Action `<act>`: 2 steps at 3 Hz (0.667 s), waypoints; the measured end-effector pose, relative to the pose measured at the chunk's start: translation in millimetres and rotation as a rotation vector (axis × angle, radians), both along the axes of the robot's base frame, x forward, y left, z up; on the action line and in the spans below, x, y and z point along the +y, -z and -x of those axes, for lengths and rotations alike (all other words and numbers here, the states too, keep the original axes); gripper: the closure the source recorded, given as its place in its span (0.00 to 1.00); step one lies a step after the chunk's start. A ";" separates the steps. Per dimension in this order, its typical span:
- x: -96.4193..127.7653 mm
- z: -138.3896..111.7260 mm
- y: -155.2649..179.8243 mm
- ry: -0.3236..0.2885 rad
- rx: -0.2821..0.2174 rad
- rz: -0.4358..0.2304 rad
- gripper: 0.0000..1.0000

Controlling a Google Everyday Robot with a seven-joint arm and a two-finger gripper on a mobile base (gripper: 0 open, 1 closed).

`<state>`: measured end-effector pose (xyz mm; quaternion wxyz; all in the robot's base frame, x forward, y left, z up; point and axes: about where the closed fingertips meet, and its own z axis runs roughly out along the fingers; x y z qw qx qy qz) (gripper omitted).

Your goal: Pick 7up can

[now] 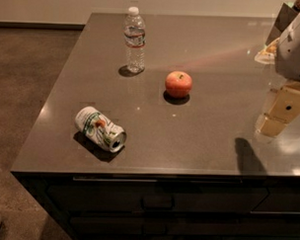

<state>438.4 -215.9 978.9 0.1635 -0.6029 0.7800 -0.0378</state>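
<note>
The 7up can (100, 128) lies on its side near the front left corner of the dark grey counter (198, 143). It is white-silver with green markings and a red-orange spot, and its silver end faces front right. My gripper (274, 125) hangs above the right side of the counter, far to the right of the can, and holds nothing that I can see. The white arm (296, 45) rises above it at the right edge of the view.
A clear plastic water bottle (135, 40) stands upright at the back left. A red apple (178, 84) sits mid-counter. A dark box (282, 20) is at the back right. The counter's front edge drops to drawers (157, 201); floor lies to the left.
</note>
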 end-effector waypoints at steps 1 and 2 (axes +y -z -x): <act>0.0 0.0 0.0 0.000 0.000 0.000 0.00; 19.1 -5.7 4.1 0.020 0.017 -0.033 0.00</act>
